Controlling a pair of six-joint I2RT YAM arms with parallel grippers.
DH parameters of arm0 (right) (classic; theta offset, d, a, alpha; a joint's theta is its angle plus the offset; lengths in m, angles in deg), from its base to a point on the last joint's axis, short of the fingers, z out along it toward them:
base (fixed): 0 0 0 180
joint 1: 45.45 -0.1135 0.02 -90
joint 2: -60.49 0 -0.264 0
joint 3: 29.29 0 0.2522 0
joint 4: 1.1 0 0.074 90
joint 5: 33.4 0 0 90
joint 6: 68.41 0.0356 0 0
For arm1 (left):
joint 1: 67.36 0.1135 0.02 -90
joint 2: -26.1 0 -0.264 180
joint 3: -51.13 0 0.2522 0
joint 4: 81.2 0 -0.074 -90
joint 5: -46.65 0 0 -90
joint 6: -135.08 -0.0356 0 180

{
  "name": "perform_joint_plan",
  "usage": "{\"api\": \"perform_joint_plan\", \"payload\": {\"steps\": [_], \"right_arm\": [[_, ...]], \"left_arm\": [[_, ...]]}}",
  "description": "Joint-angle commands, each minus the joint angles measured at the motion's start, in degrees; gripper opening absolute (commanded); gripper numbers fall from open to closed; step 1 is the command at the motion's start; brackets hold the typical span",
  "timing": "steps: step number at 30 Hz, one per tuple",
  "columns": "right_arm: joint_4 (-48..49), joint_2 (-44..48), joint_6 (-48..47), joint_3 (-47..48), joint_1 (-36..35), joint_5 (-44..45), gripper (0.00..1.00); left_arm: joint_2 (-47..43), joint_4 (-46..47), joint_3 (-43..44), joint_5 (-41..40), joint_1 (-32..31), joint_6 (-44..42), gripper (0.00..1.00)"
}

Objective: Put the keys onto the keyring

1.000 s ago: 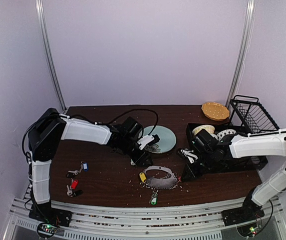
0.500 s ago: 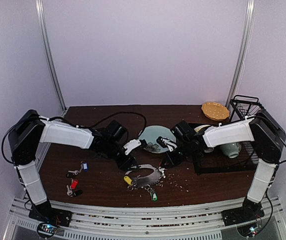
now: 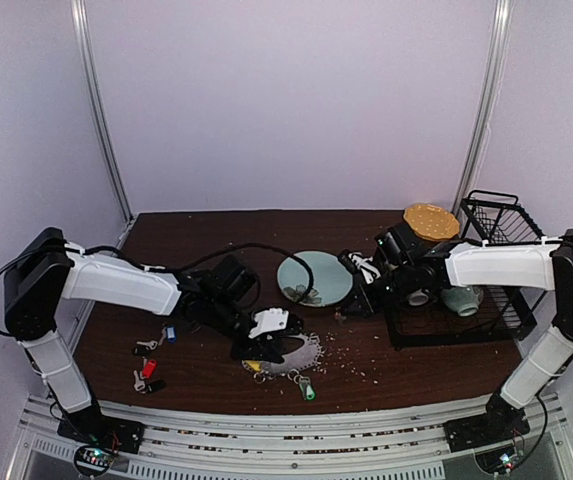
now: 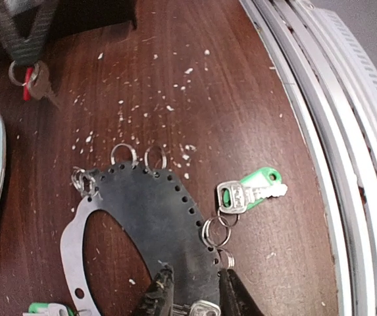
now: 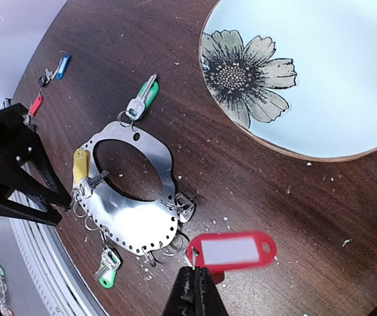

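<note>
The keyring (image 5: 132,197) is a flat grey metal plate with an oval hole and small split rings along its holed edge. It lies near the table's front (image 3: 301,352). A yellow-tagged key (image 5: 81,164) and two green-tagged keys (image 5: 145,95) (image 5: 109,266) hang from it. My left gripper (image 4: 195,293) moves above the keyring's left part, jaws a little apart and empty. My right gripper (image 5: 193,270) is shut on the small ring of a red-tagged key (image 5: 234,250), held just right of the keyring.
A pale green flower plate (image 3: 316,275) lies behind the keyring. Loose blue-tagged (image 3: 169,333) and red-tagged (image 3: 148,367) keys lie at the left. A black dish rack (image 3: 506,230) with cups stands at the right. Metal rails (image 4: 333,131) run along the front edge.
My left gripper moved from beside the plate toward the front and over the keyring, which shifted left. My right arm swung in to the plate's edge, then drew back a little.
</note>
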Motion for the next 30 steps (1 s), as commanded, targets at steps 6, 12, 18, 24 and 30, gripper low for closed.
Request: {"api": "perform_joint_plan", "payload": {"steps": [6,12,18,24,30], "right_arm": [[-4.0,2.9,-2.2,0.0,-0.3,1.6,0.0],[-5.3,4.5,-3.2,0.0,0.0,3.7,0.0],[-4.7,5.9,-2.7,-1.8,0.9,3.8,0.0],[-3.9,5.5,-2.7,-2.4,1.2,3.8,0.0],[-3.8,5.5,-3.0,-2.6,1.4,3.4,0.0]], "left_arm": [[0.2,7.0,-0.7,-3.1,-3.8,-5.6,0.31],[6.6,13.1,5.5,-5.4,-2.0,5.1,0.33],[14.4,13.5,12.0,-7.1,0.8,14.4,0.41],[18.6,11.3,16.9,-8.3,0.6,16.8,0.43],[15.1,11.5,12.6,0.2,-0.2,11.2,0.43]]}}
